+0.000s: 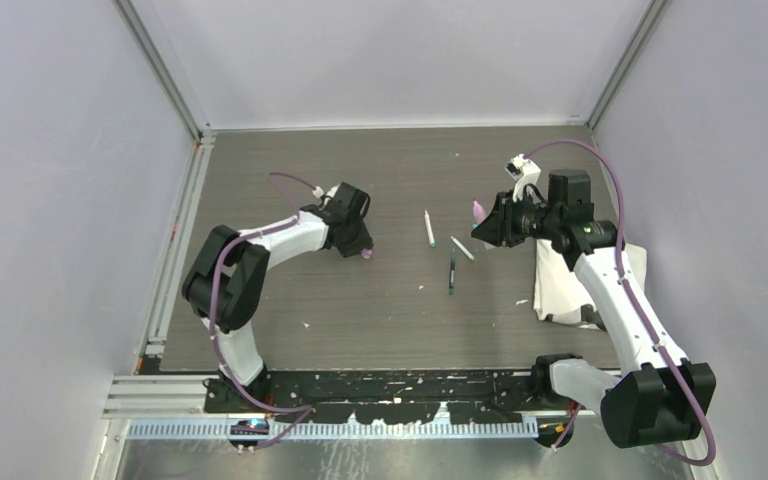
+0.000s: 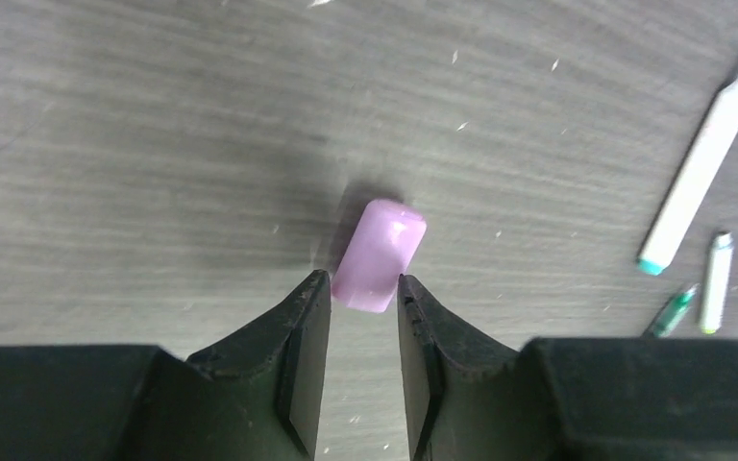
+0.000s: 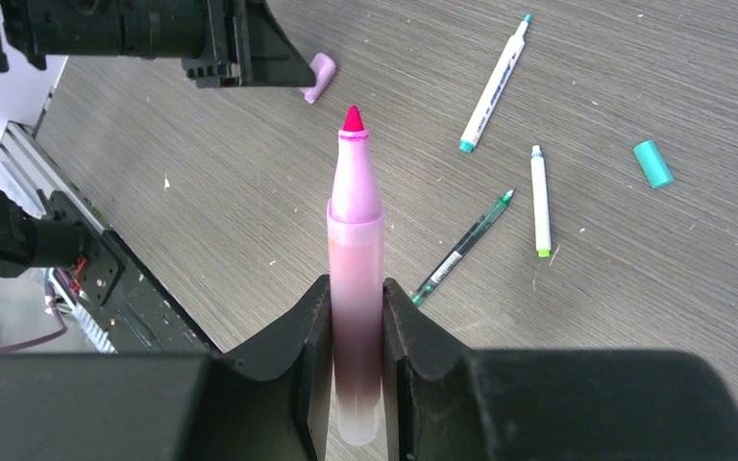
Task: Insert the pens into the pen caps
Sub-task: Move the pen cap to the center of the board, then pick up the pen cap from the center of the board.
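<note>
The right gripper (image 3: 356,286) clamps the pink pen (image 3: 354,192) tip-forward for insertion; the left gripper (image 2: 363,279), jaws parted, straddles the pink cap (image 2: 381,245) at mid-frame.

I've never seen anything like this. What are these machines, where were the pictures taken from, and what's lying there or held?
Two robot arms are bolted to a table, each ending in a two-finger gripper. One picture looks down from above; the others come from wrist cameras. The right gripper is shut on an uncapped pink pen. The left gripper straddles one end of a pink cap on the table; whether it pinches, I cannot tell. Also lying there: a long white pen, a short white pen, a dark green pen, a teal cap and a white cloth.
</note>
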`<state>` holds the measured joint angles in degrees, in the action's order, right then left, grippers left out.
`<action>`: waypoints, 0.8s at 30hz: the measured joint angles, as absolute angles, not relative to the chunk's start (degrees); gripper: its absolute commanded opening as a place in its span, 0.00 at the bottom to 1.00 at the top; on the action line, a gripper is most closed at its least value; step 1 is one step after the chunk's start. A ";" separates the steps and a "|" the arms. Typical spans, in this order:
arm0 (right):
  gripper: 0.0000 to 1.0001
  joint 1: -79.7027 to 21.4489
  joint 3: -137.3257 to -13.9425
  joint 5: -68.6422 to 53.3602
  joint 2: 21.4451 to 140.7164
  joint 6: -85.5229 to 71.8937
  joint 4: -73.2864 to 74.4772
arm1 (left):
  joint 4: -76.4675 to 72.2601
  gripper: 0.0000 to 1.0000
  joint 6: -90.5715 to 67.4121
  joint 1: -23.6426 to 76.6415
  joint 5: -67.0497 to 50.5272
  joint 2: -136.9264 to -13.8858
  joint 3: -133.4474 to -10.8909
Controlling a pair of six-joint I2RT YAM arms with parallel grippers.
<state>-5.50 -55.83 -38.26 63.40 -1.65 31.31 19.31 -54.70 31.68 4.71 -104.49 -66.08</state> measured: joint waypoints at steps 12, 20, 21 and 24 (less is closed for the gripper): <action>0.01 -5.50 -55.81 -39.48 63.40 -1.85 31.27 | 27.35 0.54 -43.05 35.55 15.44 -99.39 -65.63; 0.01 -5.50 -55.81 -40.21 63.40 -1.87 31.27 | 29.43 0.67 -25.39 36.40 9.19 -99.90 -72.53; 0.01 -5.50 -55.81 -40.23 63.40 -1.89 31.24 | 29.45 0.68 -23.40 36.53 7.88 -100.18 -73.36; 0.01 -5.50 -55.81 -40.40 63.40 -1.87 31.27 | 29.52 0.69 -19.75 36.82 5.61 -101.62 -75.13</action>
